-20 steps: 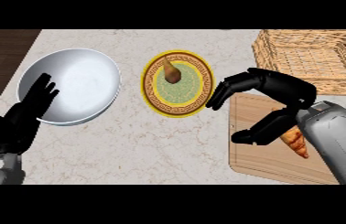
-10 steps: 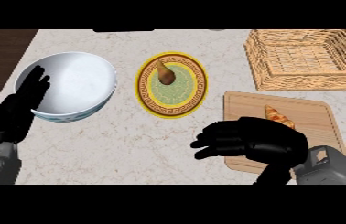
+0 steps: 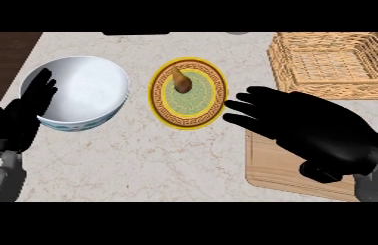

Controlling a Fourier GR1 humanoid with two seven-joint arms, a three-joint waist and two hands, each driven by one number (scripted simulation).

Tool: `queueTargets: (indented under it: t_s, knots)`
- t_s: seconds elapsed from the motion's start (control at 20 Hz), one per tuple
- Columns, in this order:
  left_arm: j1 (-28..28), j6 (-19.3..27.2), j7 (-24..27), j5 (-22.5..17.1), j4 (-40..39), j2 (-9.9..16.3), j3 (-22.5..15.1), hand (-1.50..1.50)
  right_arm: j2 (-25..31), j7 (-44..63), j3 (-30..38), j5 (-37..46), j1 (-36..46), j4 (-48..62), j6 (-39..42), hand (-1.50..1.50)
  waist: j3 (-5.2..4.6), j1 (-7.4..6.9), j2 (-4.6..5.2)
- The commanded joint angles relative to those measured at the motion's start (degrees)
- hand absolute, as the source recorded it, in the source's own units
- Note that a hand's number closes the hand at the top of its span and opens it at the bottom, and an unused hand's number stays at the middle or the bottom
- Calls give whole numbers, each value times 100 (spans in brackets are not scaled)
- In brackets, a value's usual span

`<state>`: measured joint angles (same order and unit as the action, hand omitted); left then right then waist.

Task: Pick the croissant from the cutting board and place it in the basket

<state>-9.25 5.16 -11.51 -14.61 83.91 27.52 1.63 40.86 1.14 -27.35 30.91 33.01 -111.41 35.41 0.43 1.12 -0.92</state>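
Desk [image 3: 148, 159]: beige marble, faint veins. Bowl [image 3: 81, 96]: white, teal trim near base. Plate [image 3: 188, 94]: yellow rim, brown key pattern, green centre, brown lump on it. Basket [image 3: 325, 64]: tan wicker weave. Cutting board [image 3: 277, 169]: light wood. Both hands black.

bright even light, soft faint shadows, no glare

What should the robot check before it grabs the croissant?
1. Croissant in sight: not ok, the right robot hand covers that part of the cutting board.
2. Right robot hand open: ok, fingers spread.
3. Right robot hand over the board: ok.
4. Basket has room: ok, nothing shows inside.
5. Left robot hand out of the way: ok, resting by the white bowl.
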Motion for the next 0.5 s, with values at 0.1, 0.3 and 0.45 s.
queueTargets:
  t_s: [0.1,0.3,0.45]
  knots:
    - [-107,-23,-284,4,-121,-269,-212,0,168,910,276,-325,949,204,1565,-150,-60,-116,77]
    - [-84,-20,3,126,-308,-404,-202,0,307,888,351,-665,933,526,2328,-150,-53,-83,93]
    - [86,-83,-24,102,-111,-365,-131,0,688,717,818,-1159,1003,446,2948,-150,-49,-76,73]
